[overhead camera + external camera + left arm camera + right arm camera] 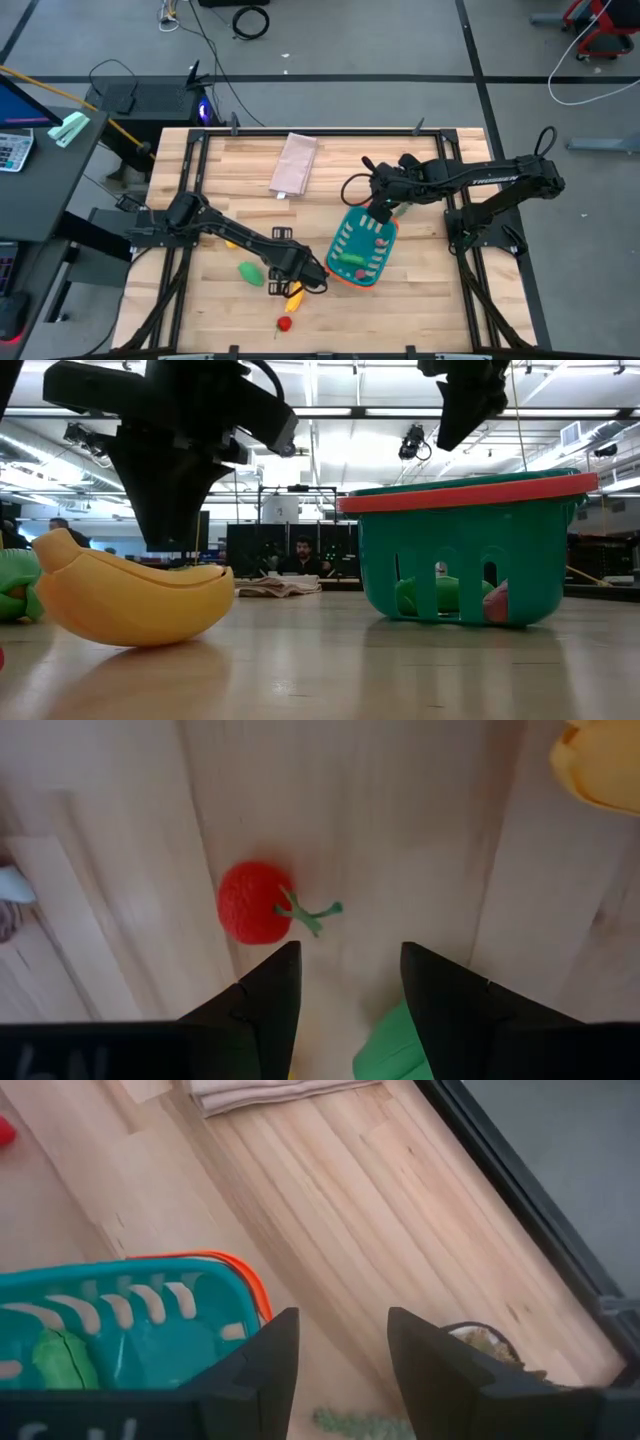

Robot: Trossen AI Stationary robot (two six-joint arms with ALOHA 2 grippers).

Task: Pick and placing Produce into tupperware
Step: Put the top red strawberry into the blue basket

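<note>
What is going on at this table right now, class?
Two robot arms are sorting toy produce into a teal basket. The left gripper hangs low over the banana, fingers apart and holding nothing, with a red tomato lying just beyond it. A green piece also waits on the table. The right gripper hovers empty and open over the basket's far edge. At least one green item and something red already lie inside the basket.
</note>
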